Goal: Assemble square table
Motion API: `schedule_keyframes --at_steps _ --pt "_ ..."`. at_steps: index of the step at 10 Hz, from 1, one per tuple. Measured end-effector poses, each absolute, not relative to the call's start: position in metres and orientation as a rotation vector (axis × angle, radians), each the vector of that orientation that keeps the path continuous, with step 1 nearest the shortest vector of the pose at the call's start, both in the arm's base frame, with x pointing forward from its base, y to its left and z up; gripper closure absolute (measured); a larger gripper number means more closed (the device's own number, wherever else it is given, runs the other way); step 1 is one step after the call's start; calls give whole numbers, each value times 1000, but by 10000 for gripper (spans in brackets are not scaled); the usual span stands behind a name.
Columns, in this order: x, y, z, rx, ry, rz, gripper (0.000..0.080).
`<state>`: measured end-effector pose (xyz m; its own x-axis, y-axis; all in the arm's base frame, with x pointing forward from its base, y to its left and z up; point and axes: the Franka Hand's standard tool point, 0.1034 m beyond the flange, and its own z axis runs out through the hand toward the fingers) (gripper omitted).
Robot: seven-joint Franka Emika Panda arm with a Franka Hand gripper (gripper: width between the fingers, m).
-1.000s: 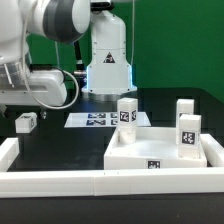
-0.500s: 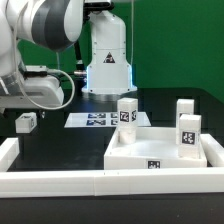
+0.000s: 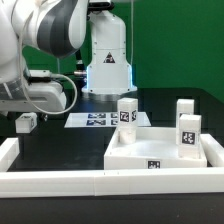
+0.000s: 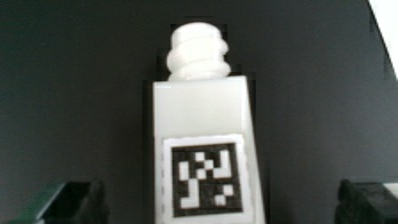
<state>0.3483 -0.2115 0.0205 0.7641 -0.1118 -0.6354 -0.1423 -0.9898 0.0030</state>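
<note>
In the exterior view, the robot arm is reaching down over the black tabletop point(image 3: 75, 145) on the exterior view's left, where a small white plastic leg block with a black-and-white tag point(image 3: 26, 122) is lying alone; the gripper itself is hiding behind the arm's bulk there, so its jaws cannot be judged from this side. The large white square plastic tray-like piece with a raised rim point(image 3: 160, 152), the top of the square table, is sitting toward the exterior view's right front corner, with three more white tagged leg blocks point(image 3: 127, 113) standing upright in or just behind it. A long white border rail point(image 3: 60, 182) is running along the front edge, and the flat printed marker board point(image 3: 97, 120) is lying between the lone block and the tray. Open black surface is lying around the lone block, so the arm appears to be getting free room on every side but the rail. In the wrist view, a white leg block with a rounded threaded tip and a printed tag point(image 4: 199, 130) is lying lengthwise directly beneath the camera, and the gripper point(image 4: 221, 203) is hanging released, its dark fingertips point(image 4: 68, 200) standing wide apart on either side of the block without touching it. The step in hand looks like the pick-up of a leg; the next move is likely calling for a straight descent and a squeeze across the block's flat sides.
</note>
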Motion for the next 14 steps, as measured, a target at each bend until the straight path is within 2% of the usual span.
schedule_keyframes --at_steps 3,6,7,8,9,14 --pt "344 -211 17 -2764 220 1310 150" --pt "345 -217 9 -2766 170 1307 164" --pt "344 -218 8 -2764 148 1294 371" --pt "344 -219 7 -2769 129 1282 371" --pt "344 -219 7 -2769 129 1281 515" --pt "346 -217 7 -2772 126 1284 514"
